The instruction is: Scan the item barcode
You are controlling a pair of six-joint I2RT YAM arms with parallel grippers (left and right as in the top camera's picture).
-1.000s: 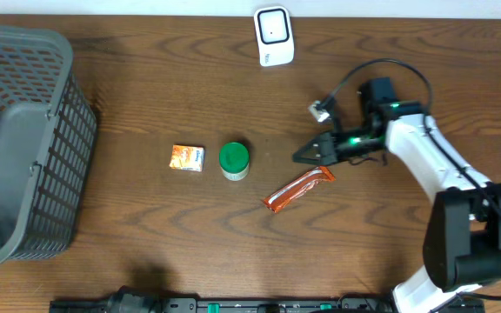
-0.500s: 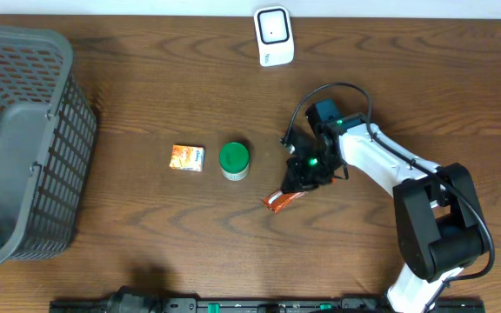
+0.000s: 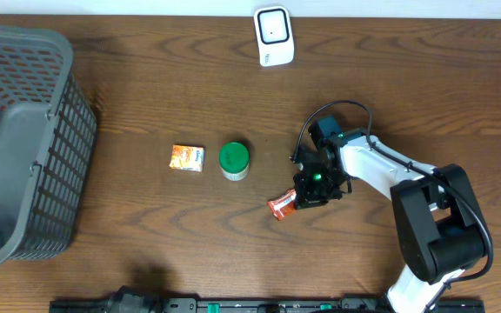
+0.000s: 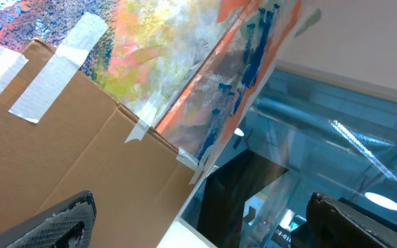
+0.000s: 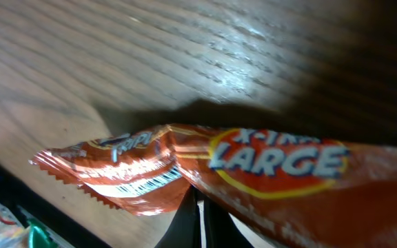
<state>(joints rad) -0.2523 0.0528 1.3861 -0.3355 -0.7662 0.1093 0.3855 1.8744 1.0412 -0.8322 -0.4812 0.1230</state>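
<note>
Brown wood-grain table (image 3: 146,252) carries one of each thing. Taking the green-lidded jar (image 3: 234,161) as the mark: one grey mesh basket (image 3: 66,130) sits far to its left, and one small orange box (image 3: 187,157) lies just beside its left side. One white scanner (image 3: 274,36) stands well up and slightly right of the jar. One orange snack wrapper (image 3: 282,205) lies near the jar, down and to its right.

The wrapper's long axis runs from lower left to upper right. Its free end points lower left, and its other end is hidden under the right gripper (image 3: 308,193). That gripper's fingers are shut against the wrapper, not gripping it. In the right wrist view the free end shows a barcode (image 5: 147,180).

The left gripper (image 4: 198,224) is spread wide with nothing in it, facing a cardboard box (image 4: 67,151).
</note>
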